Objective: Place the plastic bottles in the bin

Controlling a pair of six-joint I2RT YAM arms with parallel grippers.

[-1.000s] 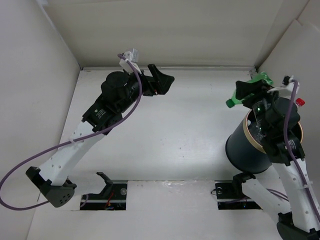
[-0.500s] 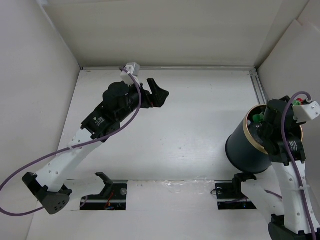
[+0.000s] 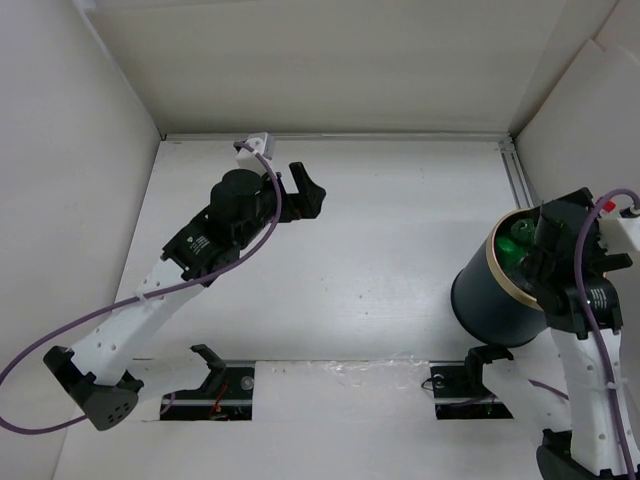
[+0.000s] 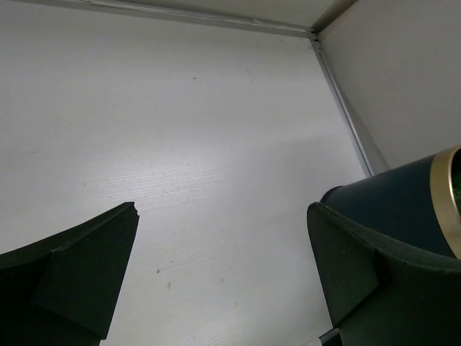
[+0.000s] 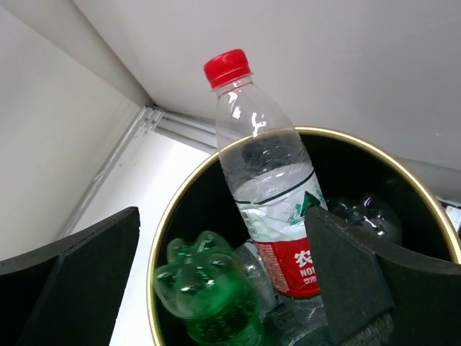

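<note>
The right gripper (image 5: 220, 277) hangs, jaws spread wide, over the bin (image 3: 480, 295), green bottle (image 5: 205, 288) lying inside beside the red-capped bottle (image 5: 270, 194); I'd lift straight up, clear of that tall neck.

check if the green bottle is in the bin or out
In. The green bottle lies inside the bin, below its tan rim, beside the red-cap bottle.

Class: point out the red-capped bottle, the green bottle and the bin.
red-capped bottle (image 5: 268, 189): right wrist view, clear body.
green bottle (image 5: 207, 287): right wrist view, green body.
bin (image 3: 485, 300): top external view, dark outer wall.
</note>
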